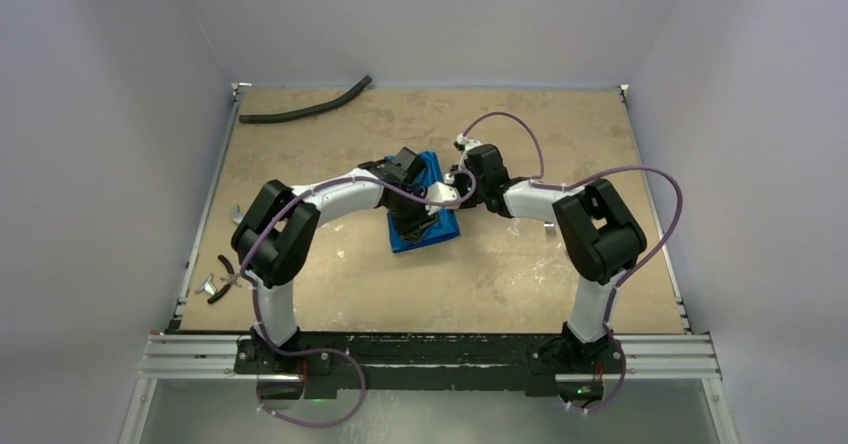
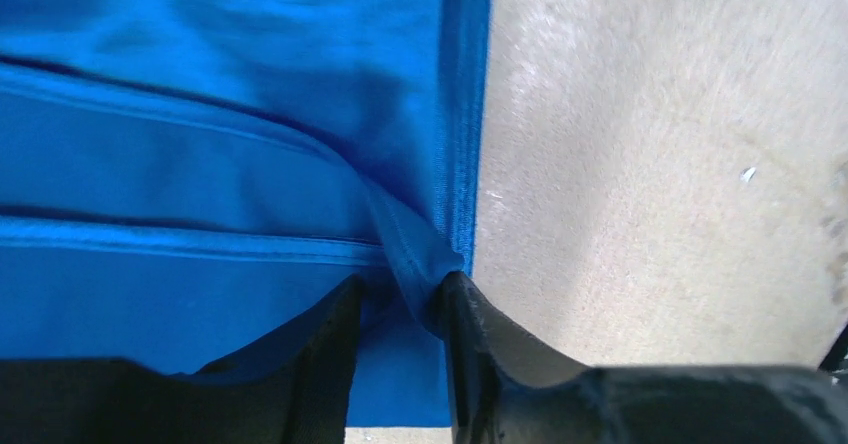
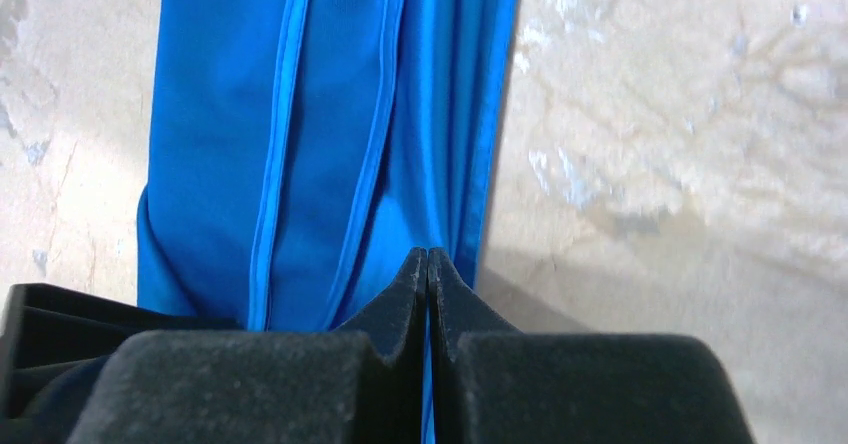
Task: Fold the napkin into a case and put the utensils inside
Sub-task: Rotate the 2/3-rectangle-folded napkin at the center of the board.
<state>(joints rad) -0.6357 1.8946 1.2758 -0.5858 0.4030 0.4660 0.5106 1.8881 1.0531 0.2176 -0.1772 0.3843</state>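
Napkin [image 1: 437, 230]: folded in layers, flat on the counter [image 1: 480, 284], beneath both end effectors.
Left end effector [image 2: 400, 299]: closing on a raised fold by the hem.
Right end effector [image 3: 427, 264]: clenched, nothing pinched between its fingers.

Top view is evenly lit from overhead, a bit soft; only faint shadows under the arms on the counter [image 1: 480, 274]. Left wrist: I get bright sheen off the napkin [image 2: 200, 164]; left pincer [image 2: 400, 289] is black and blurred near the lens. Right wrist: pale glare patches on the counter; soft shadow beside the right pincer [image 3: 428, 262].
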